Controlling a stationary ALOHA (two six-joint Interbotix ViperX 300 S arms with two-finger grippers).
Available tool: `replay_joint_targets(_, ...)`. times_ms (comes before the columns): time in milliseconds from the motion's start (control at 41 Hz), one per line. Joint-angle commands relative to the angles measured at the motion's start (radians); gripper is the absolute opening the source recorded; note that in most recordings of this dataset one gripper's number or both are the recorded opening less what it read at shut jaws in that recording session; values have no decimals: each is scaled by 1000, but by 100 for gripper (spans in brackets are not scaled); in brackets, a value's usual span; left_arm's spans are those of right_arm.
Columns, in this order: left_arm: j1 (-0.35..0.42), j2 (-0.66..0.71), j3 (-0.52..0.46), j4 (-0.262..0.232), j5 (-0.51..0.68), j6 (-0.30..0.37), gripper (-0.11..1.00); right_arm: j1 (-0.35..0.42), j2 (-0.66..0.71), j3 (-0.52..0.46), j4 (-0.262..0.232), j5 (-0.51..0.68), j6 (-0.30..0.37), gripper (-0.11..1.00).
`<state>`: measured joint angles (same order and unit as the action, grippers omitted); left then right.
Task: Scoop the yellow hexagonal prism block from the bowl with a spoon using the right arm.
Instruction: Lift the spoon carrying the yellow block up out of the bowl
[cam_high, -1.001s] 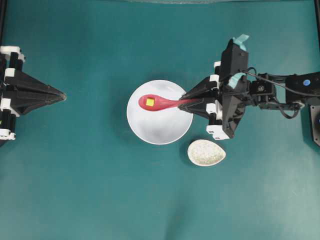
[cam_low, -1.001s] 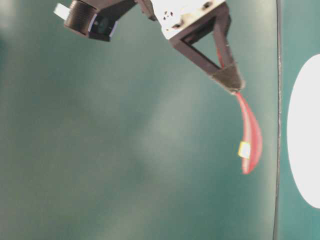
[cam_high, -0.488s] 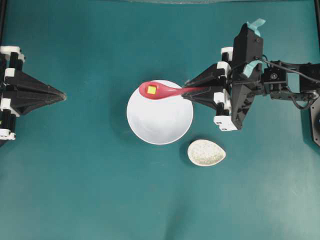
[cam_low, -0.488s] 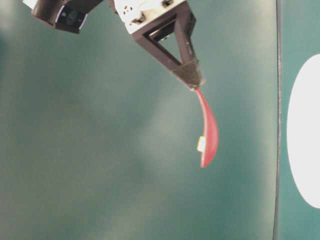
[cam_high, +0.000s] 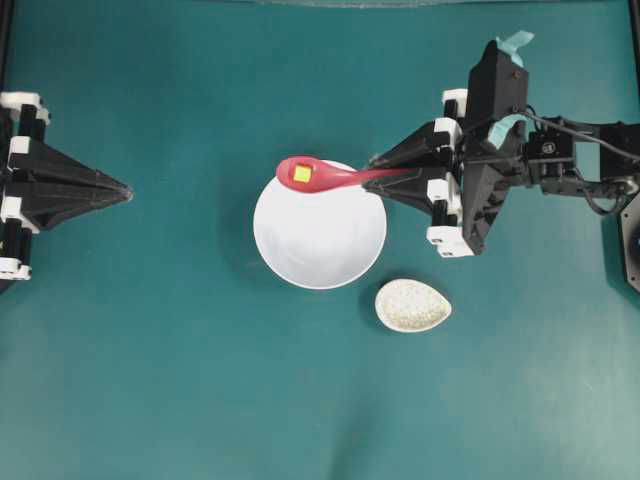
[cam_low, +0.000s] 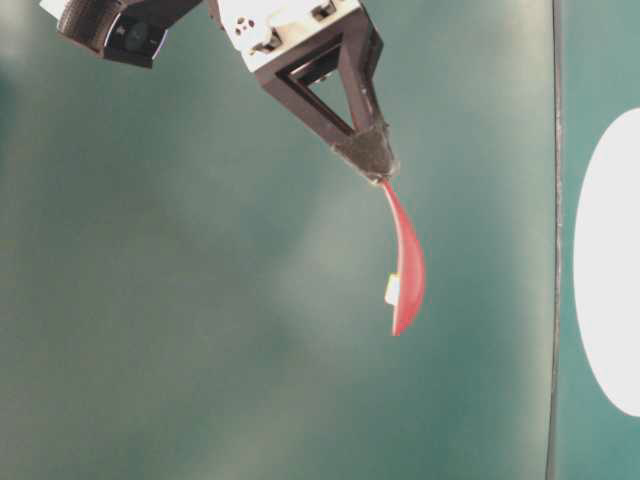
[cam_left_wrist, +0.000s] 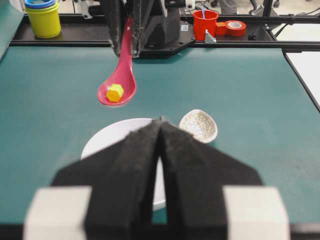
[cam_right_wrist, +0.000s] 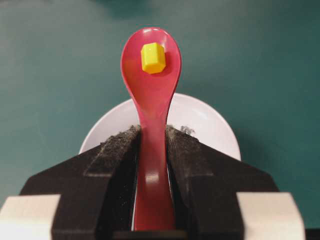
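The right gripper (cam_high: 372, 178) is clamped on the handle of the spoon (cam_high: 325, 177), whose long axis runs out toward nine o'clock in the overhead view — scoop farthest from the fingers. The yellow hexagonal prism block (cam_high: 302, 173) sits in that scoop, lifted above the twelve o'clock rim of the bowl (cam_high: 320, 240). The left gripper (cam_high: 125, 190), pressed shut, is well apart at nine o'clock — the right arm alone carries it.
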<state>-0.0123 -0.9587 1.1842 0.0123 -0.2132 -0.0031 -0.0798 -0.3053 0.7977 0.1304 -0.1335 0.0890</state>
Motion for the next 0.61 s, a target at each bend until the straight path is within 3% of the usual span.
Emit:
replay_joint_targets(0,-3,8,-15,3,-9,0,-1,-2,-20,-23,-2,-12,-2,22)
replay_joint_targets(586,-3,6,-17,3,-11,-3,-1,-21,-20,-25,-2,-29,-2,22)
